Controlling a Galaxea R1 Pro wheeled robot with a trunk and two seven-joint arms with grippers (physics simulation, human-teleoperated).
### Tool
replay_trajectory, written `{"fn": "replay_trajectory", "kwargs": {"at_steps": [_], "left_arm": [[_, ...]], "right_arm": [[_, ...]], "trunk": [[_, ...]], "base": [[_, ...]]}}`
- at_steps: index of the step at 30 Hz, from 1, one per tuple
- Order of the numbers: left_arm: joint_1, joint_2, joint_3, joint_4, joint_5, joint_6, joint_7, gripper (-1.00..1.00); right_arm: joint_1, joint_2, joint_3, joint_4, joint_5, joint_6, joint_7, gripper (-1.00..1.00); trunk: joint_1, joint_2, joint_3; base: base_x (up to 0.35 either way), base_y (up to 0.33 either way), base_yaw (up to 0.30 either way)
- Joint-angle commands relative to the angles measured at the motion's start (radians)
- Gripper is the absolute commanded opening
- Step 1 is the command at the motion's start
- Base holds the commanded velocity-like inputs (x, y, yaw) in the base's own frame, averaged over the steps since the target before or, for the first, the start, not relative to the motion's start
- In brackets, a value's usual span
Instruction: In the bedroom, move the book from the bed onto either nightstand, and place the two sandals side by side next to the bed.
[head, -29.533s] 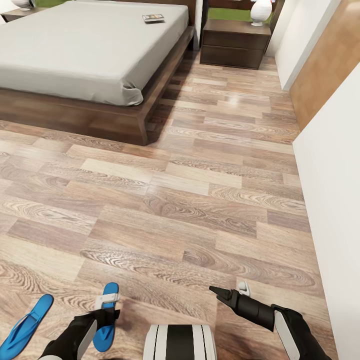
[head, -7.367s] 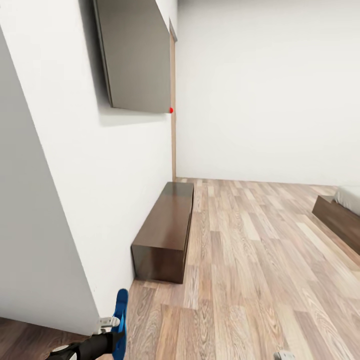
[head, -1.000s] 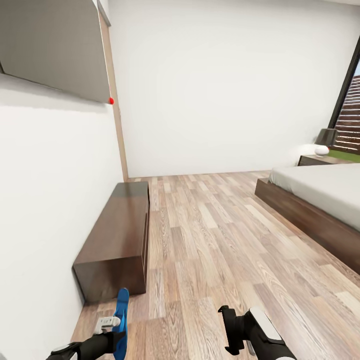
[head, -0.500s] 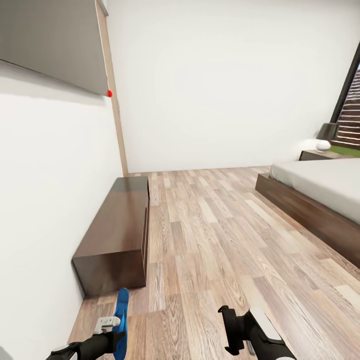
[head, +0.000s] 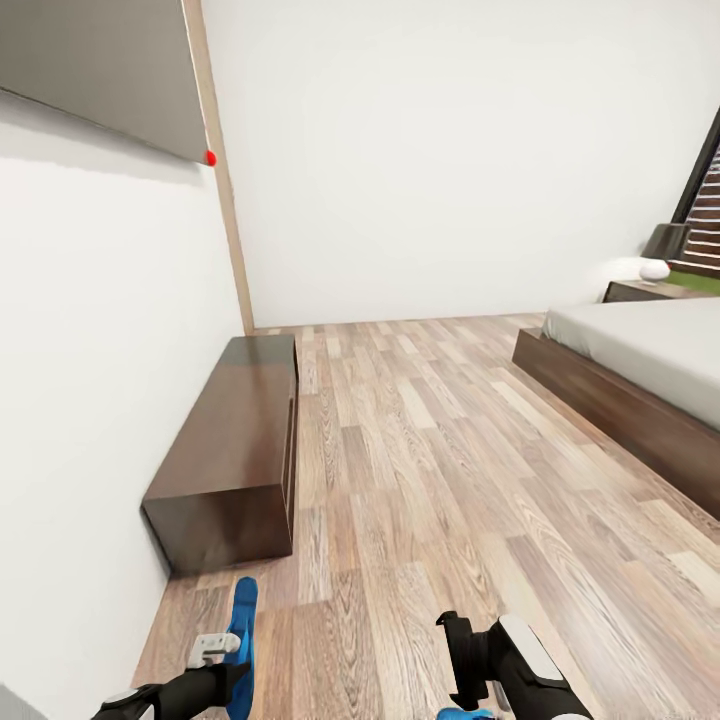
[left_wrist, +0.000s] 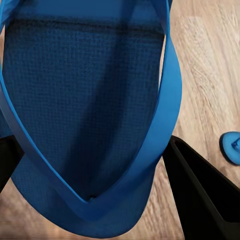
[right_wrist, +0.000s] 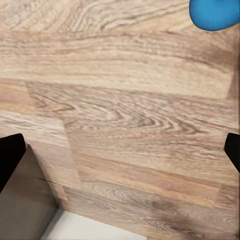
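Left of the bed (head: 640, 370), the long cabinet (head: 235, 450) has slid higher in the head view since a moment ago: the camera tilted, nothing moved. The left pincer (head: 222, 650) stays clenched on one sandal (head: 243, 640). The right pincer (head: 462, 660) hangs released; the second sandal (right_wrist: 216, 12) now shows on the floor beneath it, so pickup looks next.

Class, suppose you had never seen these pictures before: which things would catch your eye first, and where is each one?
First, the bright blue flat sandal clamped in the left gripper, low at the head view's left. Next, the long low dark-brown wooden cabinet against the white wall, on the light wood-plank floor. Then the large platform bed with a grey mattress at the right, a second blue sandal on the floor by the open right gripper.
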Motion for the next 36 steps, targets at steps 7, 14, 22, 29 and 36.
{"fn": "replay_trajectory", "kwargs": {"at_steps": [7,14,22,29,36], "left_arm": [[-0.001,0.0,0.003,0.001,0.003,0.0,-0.004,-1.0],[-0.001,0.0,0.003,0.001,0.003,0.0,-0.004,-1.0],[-0.001,0.0,0.003,0.001,0.003,0.0,-0.004,-1.0],[-0.001,0.0,0.003,0.001,0.003,0.0,-0.004,-1.0],[-0.001,0.001,0.003,0.001,0.003,0.0,-0.004,-1.0]], "right_arm": [[0.0,0.001,-0.006,-0.002,-0.001,0.004,-0.005,1.0],[0.0,0.001,-0.006,-0.002,-0.001,0.004,-0.005,1.0],[0.0,0.001,-0.006,-0.002,0.0,0.003,-0.004,1.0],[0.0,0.001,-0.009,-0.003,0.001,0.001,-0.005,1.0],[0.0,0.001,-0.013,-0.003,0.002,-0.067,-0.006,1.0]], "trunk": [[0.003,-0.002,-0.028],[0.006,-0.004,-0.055],[0.01,-0.006,-0.086],[0.013,-0.007,-0.113],[0.016,-0.009,-0.14]], "base": [[0.0,0.0,0.0],[0.0,0.0,0.0],[0.0,0.0,0.0],[0.0,0.0,0.0],[0.0,0.0,0.0]]}}
